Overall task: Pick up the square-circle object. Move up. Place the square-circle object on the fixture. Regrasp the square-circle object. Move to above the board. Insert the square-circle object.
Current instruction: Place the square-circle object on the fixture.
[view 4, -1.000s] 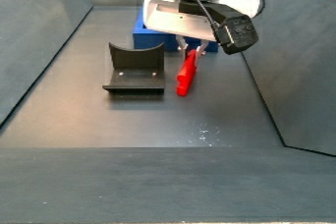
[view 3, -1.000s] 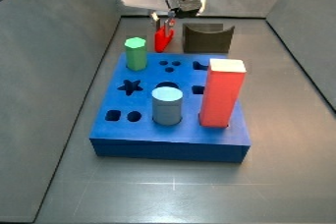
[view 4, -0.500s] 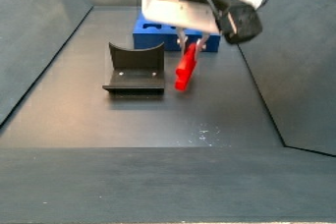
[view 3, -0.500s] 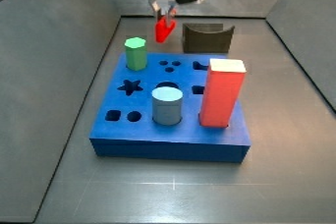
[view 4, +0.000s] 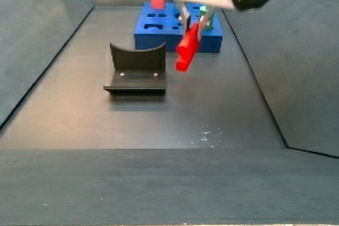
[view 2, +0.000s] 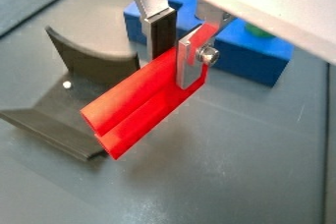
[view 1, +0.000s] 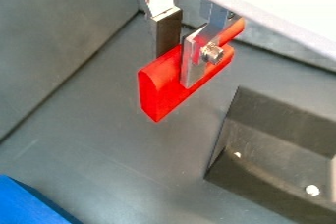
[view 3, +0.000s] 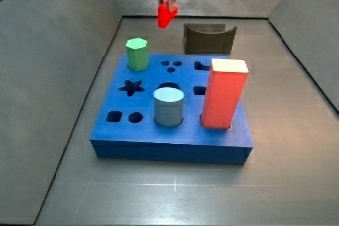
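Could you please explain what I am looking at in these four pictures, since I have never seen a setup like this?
This is a robot arm working in a grey-floored bin. Its gripper has two flat silver jaws, shut on a small bright red peg. Two pictures come from cameras on the arm's wrist, looking down past the jaws. Two come from fixed cameras beside the bin.

In both side views the red peg hangs in the air, clear of the floor. Below, beside it, stands the dark L-shaped fixture, part of the rig.

The large blue square board has shaped holes in its top. Standing on it are a green peg, a grey-blue cylinder and a tall red-orange block with a pale top.
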